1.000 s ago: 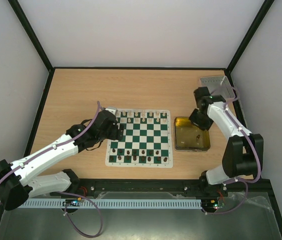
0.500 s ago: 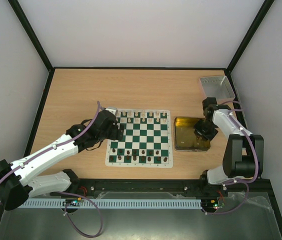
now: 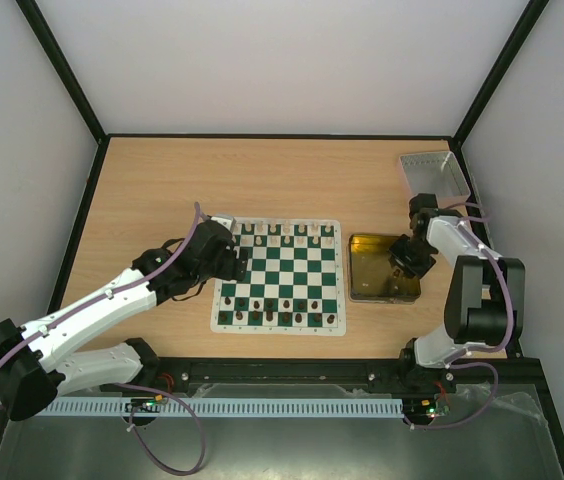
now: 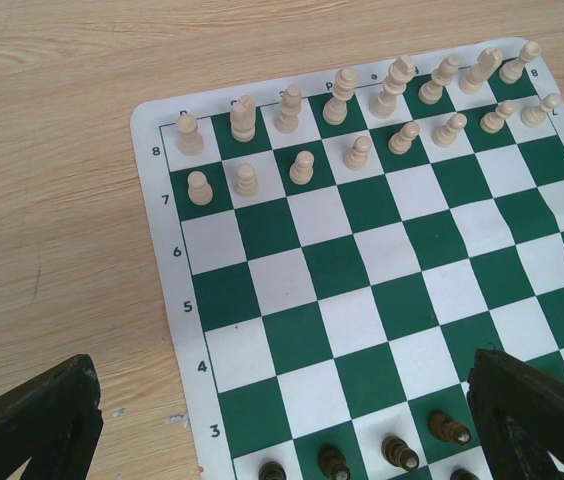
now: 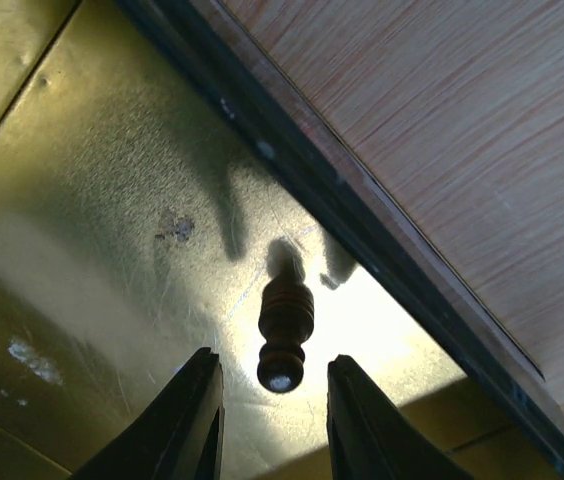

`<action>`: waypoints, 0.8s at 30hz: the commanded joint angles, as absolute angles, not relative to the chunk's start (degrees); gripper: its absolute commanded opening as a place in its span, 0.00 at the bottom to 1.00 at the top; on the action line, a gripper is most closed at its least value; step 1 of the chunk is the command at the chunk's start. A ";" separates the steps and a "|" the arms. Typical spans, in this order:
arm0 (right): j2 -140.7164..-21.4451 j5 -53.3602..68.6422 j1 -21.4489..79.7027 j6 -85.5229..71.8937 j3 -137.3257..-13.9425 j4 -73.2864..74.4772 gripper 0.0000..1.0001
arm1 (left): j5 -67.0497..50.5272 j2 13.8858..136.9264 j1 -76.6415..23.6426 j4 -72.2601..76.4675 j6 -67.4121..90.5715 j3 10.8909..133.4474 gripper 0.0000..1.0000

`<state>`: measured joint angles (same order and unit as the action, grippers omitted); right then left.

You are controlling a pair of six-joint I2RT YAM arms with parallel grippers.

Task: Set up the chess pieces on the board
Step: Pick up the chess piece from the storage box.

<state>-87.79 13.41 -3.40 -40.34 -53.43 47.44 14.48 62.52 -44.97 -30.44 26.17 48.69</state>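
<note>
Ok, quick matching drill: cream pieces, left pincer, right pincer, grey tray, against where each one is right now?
1 cream pieces
2 left pincer
3 right pincer
4 grey tray

A table, far right corner
B over gold tray, flanking a dark piece
C board, far two rows
D open, at the board's left edge

Pairs: 1-C, 2-D, 3-B, 4-A

Wooden table (image 3: 262, 180), pale grain, dark frame along its edges. Lying flat at centre, nearer the front: the board (image 3: 280, 275), green and white checks with a white border. Just right of it, a narrow strip of wood between them, a shiny gold metal tray (image 3: 370, 278). Far right corner: a grey tray (image 3: 434, 172), well apart from the board.
</note>
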 commanded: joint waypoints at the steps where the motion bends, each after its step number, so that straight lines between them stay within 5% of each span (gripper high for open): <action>1: -89.78 13.30 -3.86 -40.71 -52.97 45.88 0.27 | 14.58 62.31 -44.65 -30.23 26.01 48.11 0.99; 24: -88.47 11.29 -3.96 -39.02 -53.67 47.02 0.02 | 14.41 62.69 -44.65 -30.04 25.89 48.04 0.99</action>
<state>-91.66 12.82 -3.75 -39.66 -53.45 44.75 14.46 62.52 -44.97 -30.37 26.17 48.66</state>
